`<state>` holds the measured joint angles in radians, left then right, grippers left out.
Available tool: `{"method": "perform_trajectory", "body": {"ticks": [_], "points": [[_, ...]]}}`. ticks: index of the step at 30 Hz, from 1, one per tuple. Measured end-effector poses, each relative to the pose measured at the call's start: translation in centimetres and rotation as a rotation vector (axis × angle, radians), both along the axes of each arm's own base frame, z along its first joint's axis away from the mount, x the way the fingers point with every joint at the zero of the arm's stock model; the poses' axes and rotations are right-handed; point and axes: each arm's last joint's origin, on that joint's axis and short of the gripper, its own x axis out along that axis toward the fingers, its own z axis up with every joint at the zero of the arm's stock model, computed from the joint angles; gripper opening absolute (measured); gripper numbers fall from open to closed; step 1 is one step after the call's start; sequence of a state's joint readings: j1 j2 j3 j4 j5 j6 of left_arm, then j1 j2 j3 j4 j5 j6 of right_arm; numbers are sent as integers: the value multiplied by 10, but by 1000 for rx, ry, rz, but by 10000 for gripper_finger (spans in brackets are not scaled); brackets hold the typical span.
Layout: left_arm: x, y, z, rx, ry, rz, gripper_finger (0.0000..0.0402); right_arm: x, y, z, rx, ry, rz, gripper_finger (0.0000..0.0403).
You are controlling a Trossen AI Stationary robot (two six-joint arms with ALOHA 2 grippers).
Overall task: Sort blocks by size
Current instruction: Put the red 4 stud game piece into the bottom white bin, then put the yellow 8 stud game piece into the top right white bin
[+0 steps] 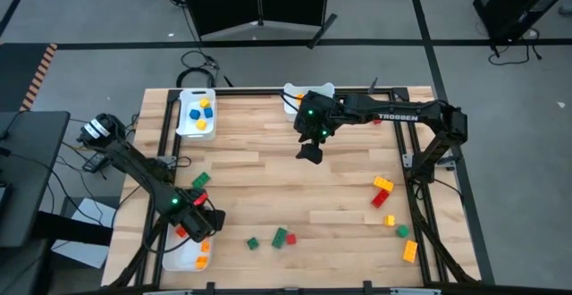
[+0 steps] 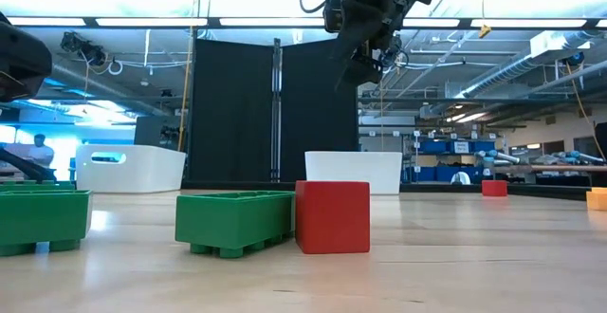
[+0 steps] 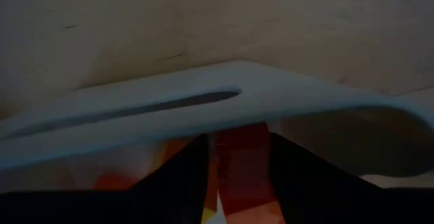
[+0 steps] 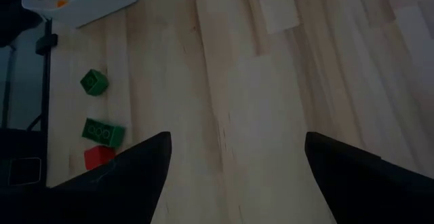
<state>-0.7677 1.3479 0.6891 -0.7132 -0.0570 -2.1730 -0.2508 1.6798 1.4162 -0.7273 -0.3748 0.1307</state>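
**Currently: left hand clamped on a red block at the near tray; right hand spread above mid-counter**

The left hand (image 1: 192, 228) sits at the lower left of the high view, over the edge of a white tray (image 1: 179, 257). In the left wrist view its two dark fingers (image 3: 180, 176) close on a red block (image 3: 241, 159), just behind the tray's rim (image 3: 224, 105). Orange blocks (image 1: 202, 260) lie in that tray.

The right hand (image 1: 311, 153) hangs above the upper centre of the counter (image 1: 268, 179), fingers set wide apart with nothing between them. The nearest loose blocks lie well apart from it: a green and red pair (image 1: 283, 237) and a single green block (image 1: 253, 241) at the lower centre, and a red, orange and yellow group (image 1: 382, 190) at the right.

A second white tray (image 1: 196, 116) at the upper left holds yellow and blue blocks (image 1: 202, 113).

Limits of view:
- The tray contents are blurred in the left wrist view.
- The right arm covers part of a third white tray (image 1: 308, 92) at the upper centre.
- The low view shows the right hand only from below, cut off at the frame top.
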Motion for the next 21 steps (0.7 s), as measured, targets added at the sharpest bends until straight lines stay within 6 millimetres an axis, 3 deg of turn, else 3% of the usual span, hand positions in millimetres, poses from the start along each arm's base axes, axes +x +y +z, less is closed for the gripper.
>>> {"method": "perform_trajectory", "body": {"ticks": [10,21], "points": [[1,-2,2,-21,-10,-28,199,0,0,0,5,2,-5,350],[5,-5,35,27,28,-76,198,2,9,0,5,3,20,350]]}}
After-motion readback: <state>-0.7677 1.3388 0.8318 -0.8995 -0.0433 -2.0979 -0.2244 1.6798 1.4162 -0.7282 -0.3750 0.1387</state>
